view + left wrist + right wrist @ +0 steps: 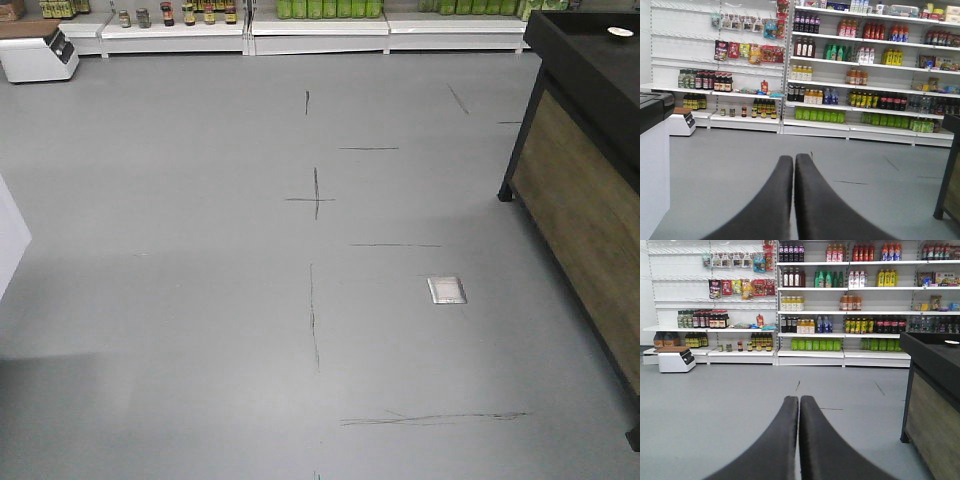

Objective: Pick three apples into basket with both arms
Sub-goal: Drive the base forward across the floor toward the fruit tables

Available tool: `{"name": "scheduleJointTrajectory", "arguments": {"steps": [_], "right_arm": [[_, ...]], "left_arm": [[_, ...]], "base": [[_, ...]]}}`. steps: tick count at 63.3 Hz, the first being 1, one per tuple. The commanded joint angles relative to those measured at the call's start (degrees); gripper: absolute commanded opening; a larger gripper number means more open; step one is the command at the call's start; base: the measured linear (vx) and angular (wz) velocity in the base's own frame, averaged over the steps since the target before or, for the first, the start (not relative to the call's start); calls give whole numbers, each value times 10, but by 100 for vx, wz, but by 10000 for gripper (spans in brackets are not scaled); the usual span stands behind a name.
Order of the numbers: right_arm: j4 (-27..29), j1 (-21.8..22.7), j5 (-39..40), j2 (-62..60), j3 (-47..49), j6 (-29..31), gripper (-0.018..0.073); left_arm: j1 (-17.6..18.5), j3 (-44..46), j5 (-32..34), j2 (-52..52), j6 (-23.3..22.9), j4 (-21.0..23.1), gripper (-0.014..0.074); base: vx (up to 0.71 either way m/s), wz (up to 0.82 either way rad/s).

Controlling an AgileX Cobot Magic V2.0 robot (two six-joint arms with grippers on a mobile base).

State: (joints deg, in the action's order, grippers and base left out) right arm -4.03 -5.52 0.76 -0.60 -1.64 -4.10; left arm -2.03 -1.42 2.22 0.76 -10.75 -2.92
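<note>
You cannot tell from these views where the apples or the basket are. Your left claw [793, 161] is fully closed, with its two black fingers [765, 205] pressed together and nothing between them. Your right claw [798, 401] is the same: the fingers [832, 447] meet at the tips and hold nothing. Both point out over the grey floor [180, 300] toward the store shelves [865, 85] along the far wall.

The floor carries thin black scuff lines, among them a cross [316, 197], and a small square metal plate [446, 290] is set into it. On your right stands a dark counter [585, 170] with a wood-panel side and black legs, and a small white dish [620, 32] lies on its top. To the left, a white boxy machine [675, 359] sits on the floor just in front of the lowest shelf. A row of green bottles [815, 344] fills the bottom shelf. In the left wrist view, a white cabinet with a black top [652, 165] stands at the left edge.
</note>
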Motion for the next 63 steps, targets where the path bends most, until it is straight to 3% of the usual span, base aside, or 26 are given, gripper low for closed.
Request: {"name": "scheduleJointTrajectory", "arguments": {"steps": [1,63], "right_arm": [[-5,2,42,-6,-8,3,-9],[-5,2,42,-6,-8,3,-9]], "left_arm": [[1,-13,42,8,-3,5,-6],[1,-13,42,8,-3,5,-6]], "base": [[3,0],[11,2]]}}
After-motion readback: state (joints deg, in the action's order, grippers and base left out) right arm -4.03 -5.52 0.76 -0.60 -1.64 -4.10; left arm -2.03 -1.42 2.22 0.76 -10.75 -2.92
